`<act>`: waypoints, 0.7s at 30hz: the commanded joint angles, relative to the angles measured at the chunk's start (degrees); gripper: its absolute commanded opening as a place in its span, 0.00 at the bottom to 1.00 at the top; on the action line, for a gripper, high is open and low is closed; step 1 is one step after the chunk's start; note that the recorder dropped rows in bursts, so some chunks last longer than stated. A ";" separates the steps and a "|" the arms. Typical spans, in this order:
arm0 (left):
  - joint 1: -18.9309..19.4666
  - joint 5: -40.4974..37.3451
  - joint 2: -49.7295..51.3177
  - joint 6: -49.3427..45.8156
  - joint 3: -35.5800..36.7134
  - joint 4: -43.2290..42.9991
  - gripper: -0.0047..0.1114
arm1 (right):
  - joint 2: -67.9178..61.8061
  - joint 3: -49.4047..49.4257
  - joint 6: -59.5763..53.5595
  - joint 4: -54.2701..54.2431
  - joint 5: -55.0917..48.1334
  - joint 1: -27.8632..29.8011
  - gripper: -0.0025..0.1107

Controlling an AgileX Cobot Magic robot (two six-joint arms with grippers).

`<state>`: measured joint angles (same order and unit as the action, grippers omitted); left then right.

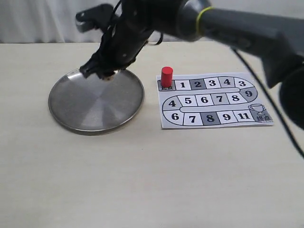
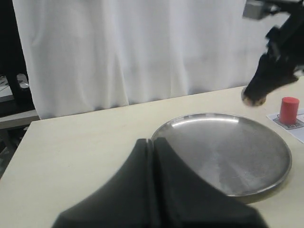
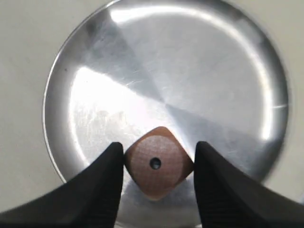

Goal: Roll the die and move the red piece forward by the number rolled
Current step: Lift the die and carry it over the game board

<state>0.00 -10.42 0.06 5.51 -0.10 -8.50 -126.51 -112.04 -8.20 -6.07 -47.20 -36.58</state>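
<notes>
My right gripper (image 3: pixel 158 164) is shut on the die (image 3: pixel 159 164), a pinkish-tan cube held corner to corner, one dark pip facing the camera. It hangs above the far rim of the round steel plate (image 1: pixel 78 111). In the exterior view the right gripper (image 1: pixel 105 74) reaches across from the right, the die (image 1: pixel 109 75) barely showing at its tip. The red piece (image 1: pixel 166 77) stands upright on the start square of the paper board (image 1: pixel 213 99). In the left wrist view my left gripper (image 2: pixel 153 141) is shut and empty, just short of the plate (image 2: pixel 266 180); the die (image 2: pixel 254 99) and red piece (image 2: pixel 289 110) show far off.
The paper board with numbered squares lies right of the plate on the pale table (image 1: pixel 142 180). A white curtain (image 2: pixel 142 52) hangs behind the table. The dark right arm (image 1: pixel 237 28) spans the upper part of the exterior view above the board.
</notes>
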 commanded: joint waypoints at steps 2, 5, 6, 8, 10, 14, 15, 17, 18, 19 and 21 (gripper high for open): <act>-0.03 0.49 -0.06 0.14 0.10 0.21 0.04 | 8.09 -0.24 0.07 1.45 -7.08 6.08 0.06; -0.03 0.49 -0.06 0.14 0.10 0.21 0.04 | 10.00 0.80 0.07 2.52 -8.64 10.23 0.06; -0.03 0.49 -0.06 0.14 0.10 0.21 0.04 | 10.22 1.49 0.33 2.42 -8.42 11.54 0.06; -0.03 0.49 -0.06 0.14 0.10 0.21 0.04 | 10.33 4.15 0.86 2.42 -7.13 14.95 0.06; -0.03 0.49 -0.06 0.14 0.10 0.21 0.04 | 10.33 8.43 1.53 2.28 -4.42 17.96 0.06; -0.03 0.49 -0.06 0.14 0.10 0.21 0.04 | 10.33 20.58 3.27 2.28 7.39 24.23 0.06; -0.03 0.49 -0.06 0.14 0.10 0.21 0.04 | 10.33 22.45 4.35 2.28 9.66 25.35 0.06; -0.03 0.49 -0.06 0.14 0.10 0.21 0.04 | 10.33 25.71 7.69 2.02 12.50 27.49 0.06; -0.03 0.49 -0.06 0.14 0.10 0.21 0.04 | 10.33 26.58 8.56 2.02 13.37 28.26 0.06; -0.03 0.49 -0.06 0.14 0.10 0.21 0.04 | 10.33 27.42 8.56 1.79 14.13 28.82 0.06; -0.03 0.49 -0.06 0.14 0.10 0.21 0.04 | 10.33 28.46 8.67 1.79 14.74 29.11 0.06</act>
<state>0.00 -10.42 0.06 5.51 -0.10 -8.50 -116.70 -85.12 -0.57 -4.23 -35.48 -8.17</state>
